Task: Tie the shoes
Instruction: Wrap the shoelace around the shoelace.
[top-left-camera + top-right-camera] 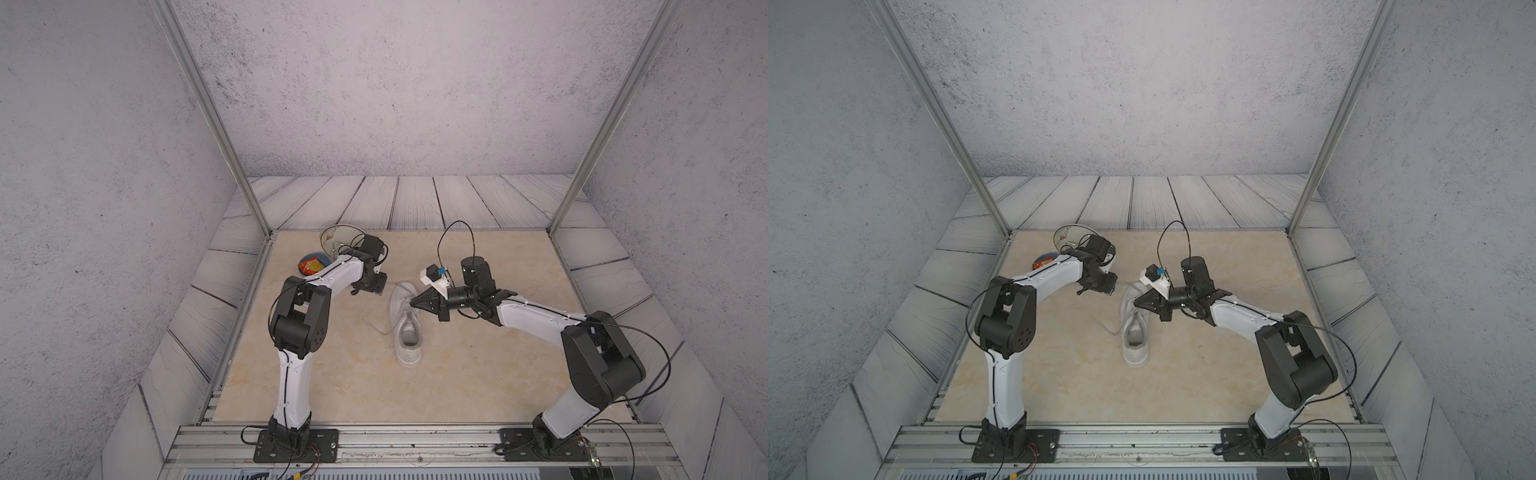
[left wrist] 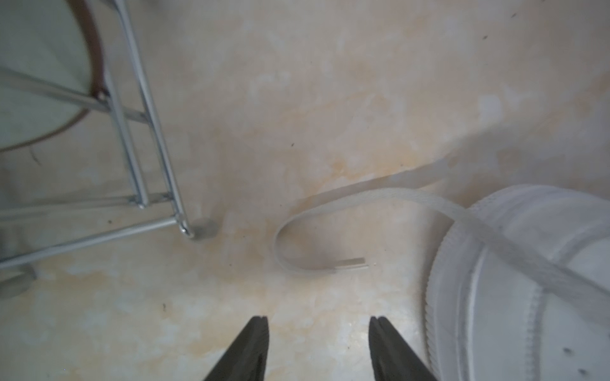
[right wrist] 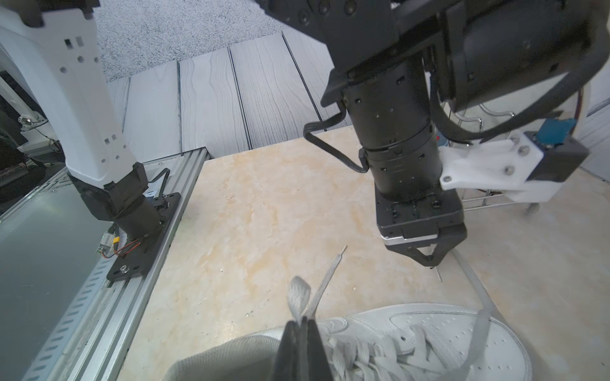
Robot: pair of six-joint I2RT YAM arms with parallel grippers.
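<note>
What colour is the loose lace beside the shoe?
White: a flat woven shoelace, clearest in the left wrist view.

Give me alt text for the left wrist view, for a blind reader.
The left gripper holds its black jaws apart above a beige marbled tabletop, facing the curled end of a flat white shoelace. The lace trails from a white sneaker beside the jaws; a chrome wire rack holding a pale plate stands nearby.
</note>
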